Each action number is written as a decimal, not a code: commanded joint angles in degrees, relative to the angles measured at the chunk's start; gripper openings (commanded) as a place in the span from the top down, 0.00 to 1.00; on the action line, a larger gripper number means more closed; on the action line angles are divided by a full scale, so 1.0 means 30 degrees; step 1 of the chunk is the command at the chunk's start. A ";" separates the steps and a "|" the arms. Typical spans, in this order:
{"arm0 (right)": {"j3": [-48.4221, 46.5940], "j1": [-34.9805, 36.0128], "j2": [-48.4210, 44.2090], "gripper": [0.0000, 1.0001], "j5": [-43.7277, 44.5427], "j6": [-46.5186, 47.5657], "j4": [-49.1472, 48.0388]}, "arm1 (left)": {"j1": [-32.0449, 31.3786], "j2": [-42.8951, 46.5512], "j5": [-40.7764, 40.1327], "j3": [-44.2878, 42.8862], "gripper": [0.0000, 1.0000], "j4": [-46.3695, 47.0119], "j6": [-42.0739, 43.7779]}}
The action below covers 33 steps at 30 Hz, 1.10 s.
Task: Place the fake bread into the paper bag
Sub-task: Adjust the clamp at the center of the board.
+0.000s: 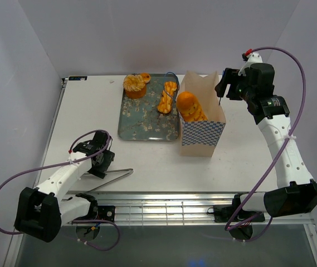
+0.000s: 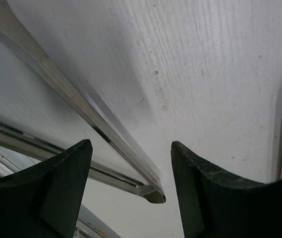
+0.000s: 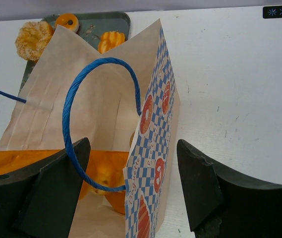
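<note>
The paper bag point(image 1: 201, 131) stands upright right of the tray, with orange fake bread point(image 1: 191, 107) inside it. On the tray lie a frosted cupcake point(image 1: 135, 85), a ring donut point(image 1: 145, 77) and a twisted stick point(image 1: 167, 97). My right gripper point(image 1: 221, 92) hovers open at the bag's right rim. In the right wrist view the gripper point(image 3: 133, 141) has the checkered bag wall point(image 3: 153, 148) and the blue cord handle point(image 3: 101, 124) between its fingers, untouched. My left gripper point(image 1: 99, 161) is low at the front left. It point(image 2: 131, 144) is open, with the tongs' tip point(image 2: 153, 194) between its fingers.
The grey blossom-patterned tray point(image 1: 141, 122) lies left of the bag. Metal tongs point(image 1: 129, 171) lie on the white table near the front edge, beside the left gripper. White walls enclose the table on three sides.
</note>
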State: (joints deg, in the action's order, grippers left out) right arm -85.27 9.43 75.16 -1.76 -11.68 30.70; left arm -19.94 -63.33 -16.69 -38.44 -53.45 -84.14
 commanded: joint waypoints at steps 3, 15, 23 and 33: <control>0.0182 -0.0038 -0.0589 0.24 -0.0176 -0.0178 -0.1033 | 0.1607 -0.0683 0.1957 0.0974 0.32 0.2345 -0.0081; 0.0388 -0.0038 -0.0560 0.24 -0.0146 -0.0178 -0.1297 | 0.2693 -0.4461 0.1024 -0.1774 0.80 0.3843 0.4750; 0.0417 -0.0038 -0.0442 0.24 0.0059 -0.0061 -0.1326 | 0.2840 -0.9210 -0.2167 -0.5234 1.00 0.3636 1.0141; 0.0447 -0.0038 -0.0208 0.24 -0.0584 -0.0500 -0.1678 | 0.3161 -1.0735 -0.5573 -0.6875 1.00 0.7350 1.6498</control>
State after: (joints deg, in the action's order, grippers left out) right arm -83.99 9.43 74.63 -2.04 -12.05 28.64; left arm -11.20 -95.15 -28.27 -56.40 -38.30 -42.89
